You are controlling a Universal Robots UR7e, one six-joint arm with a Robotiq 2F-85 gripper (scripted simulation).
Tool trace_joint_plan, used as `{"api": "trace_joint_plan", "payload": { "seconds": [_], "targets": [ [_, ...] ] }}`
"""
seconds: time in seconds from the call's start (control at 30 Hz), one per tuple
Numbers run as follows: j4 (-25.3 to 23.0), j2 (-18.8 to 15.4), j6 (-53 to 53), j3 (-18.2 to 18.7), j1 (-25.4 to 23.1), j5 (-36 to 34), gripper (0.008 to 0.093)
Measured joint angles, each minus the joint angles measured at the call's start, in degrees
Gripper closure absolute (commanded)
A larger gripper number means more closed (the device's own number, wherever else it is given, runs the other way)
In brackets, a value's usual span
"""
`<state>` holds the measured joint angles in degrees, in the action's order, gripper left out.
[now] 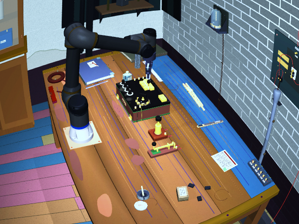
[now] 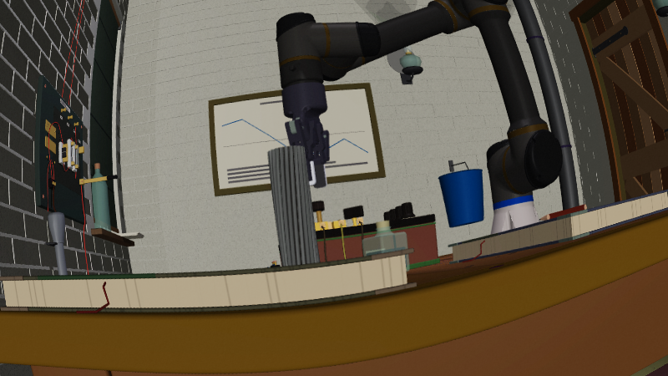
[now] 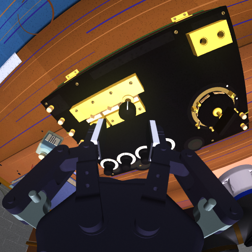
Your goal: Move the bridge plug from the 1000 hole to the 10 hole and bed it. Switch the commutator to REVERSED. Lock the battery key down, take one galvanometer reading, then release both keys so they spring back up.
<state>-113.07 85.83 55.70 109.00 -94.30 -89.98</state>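
The bridge box (image 2: 373, 238) is half hidden behind a grey ribbed cylinder (image 2: 292, 206) in the second side camera. On its black top (image 1: 142, 95) the black-knobbed bridge plug (image 3: 127, 111) stands in the long brass block (image 3: 107, 100). My gripper (image 3: 125, 131) hangs open and empty just above and short of that plug (image 1: 149, 82). The round commutator (image 3: 217, 110) with its brass ring lies toward the box's near end (image 1: 142, 100). In front of the box stand the battery key (image 1: 158, 129) with a black knob and the flat galvanometer key (image 1: 164, 148).
A small glass bottle (image 1: 127, 76) stands behind the box, near a blue notebook (image 1: 96, 70). A row of dial knobs (image 3: 131, 157) lines the box's left edge. A ruler (image 1: 194, 96) lies on the blue strip to the right.
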Motion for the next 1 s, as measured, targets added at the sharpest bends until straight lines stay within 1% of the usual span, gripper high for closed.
{"api": "trace_joint_plan", "payload": {
  "seconds": [0.23, 0.4, 0.53, 0.73, 1.0],
  "targets": [
    [5.14, 1.73, 0.0, -3.55, 0.0, 0.0, 0.0534],
    [7.43, 2.35, 0.0, -5.25, 0.0, 0.0, 0.0534],
    [7.85, 2.43, 0.0, -5.53, 0.0, 0.0, 0.0539],
    [7.87, 2.4, 0.0, -5.49, 0.0, 0.0, 0.0654],
    [7.89, 2.41, 0.0, -5.52, 0.0, 0.0, 0.0654]
  ]
}}
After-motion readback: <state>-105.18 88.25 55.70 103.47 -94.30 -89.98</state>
